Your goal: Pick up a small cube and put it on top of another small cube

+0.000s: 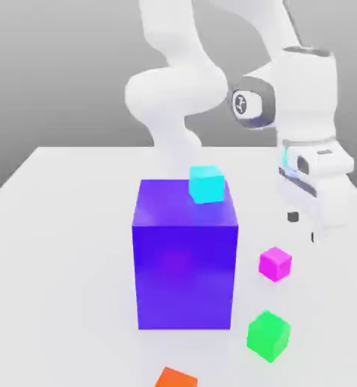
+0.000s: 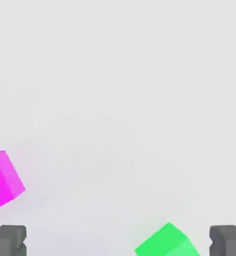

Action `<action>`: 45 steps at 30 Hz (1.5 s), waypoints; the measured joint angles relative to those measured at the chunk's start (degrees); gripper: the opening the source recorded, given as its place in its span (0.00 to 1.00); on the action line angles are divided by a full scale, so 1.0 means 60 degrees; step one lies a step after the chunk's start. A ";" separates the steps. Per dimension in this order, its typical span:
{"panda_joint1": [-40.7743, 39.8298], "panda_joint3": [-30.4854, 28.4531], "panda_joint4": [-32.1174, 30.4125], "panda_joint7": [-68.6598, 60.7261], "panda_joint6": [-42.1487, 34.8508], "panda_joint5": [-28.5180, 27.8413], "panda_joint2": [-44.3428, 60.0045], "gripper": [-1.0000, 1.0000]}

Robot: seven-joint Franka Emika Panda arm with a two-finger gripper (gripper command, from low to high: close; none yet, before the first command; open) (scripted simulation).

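Exterior view: tool (image 1: 303, 227) released, wide apart, above white surface (image 1: 76, 264) near magenta cube (image 1: 275, 264).

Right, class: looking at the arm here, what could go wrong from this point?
The open gripper is not lined up with the magenta cube, so descending now might miss or clip it. The green cube sits nearby and could get nudged. If the cyan cube, near an edge of the blue block, is the stacking target, a bump might knock it off.
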 joint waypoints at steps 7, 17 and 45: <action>0.0943 0.0127 -0.0691 -0.2229 0.1521 0.0667 0.1784 0.50; 0.0349 0.0845 -0.0297 -0.2522 0.3371 0.1022 0.4058 0.00; -0.2252 -0.0495 0.3252 -0.0132 -0.1317 0.0760 0.2928 0.00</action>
